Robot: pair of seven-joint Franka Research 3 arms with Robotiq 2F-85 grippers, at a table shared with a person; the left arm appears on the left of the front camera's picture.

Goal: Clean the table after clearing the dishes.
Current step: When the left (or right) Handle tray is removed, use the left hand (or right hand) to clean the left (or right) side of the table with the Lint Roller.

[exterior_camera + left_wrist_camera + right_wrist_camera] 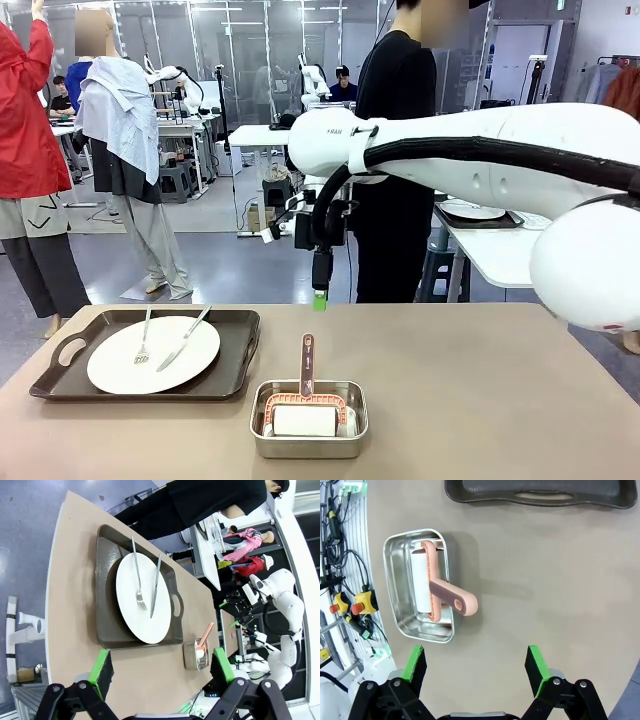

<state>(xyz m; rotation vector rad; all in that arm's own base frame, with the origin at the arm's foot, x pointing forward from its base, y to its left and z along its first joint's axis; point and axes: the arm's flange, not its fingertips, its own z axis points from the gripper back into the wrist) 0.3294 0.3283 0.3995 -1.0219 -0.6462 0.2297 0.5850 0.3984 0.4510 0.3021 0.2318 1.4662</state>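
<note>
Front camera looks across table (480,400); all views share the pan (308,447).

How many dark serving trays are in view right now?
2. One tray sits on the left of the beige table, carrying a white plate; a second tray lies on the white table behind, at right, partly hidden by the right arm.

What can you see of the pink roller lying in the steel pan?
The roller has a salmon-pink plastic frame and a flat handle with a rounded tip, holding a white roll. It lies in the small steel pan, roll against the bottom, handle slanting up and out over the rim. The pan stands on the beige table. Nothing grips it.
</note>
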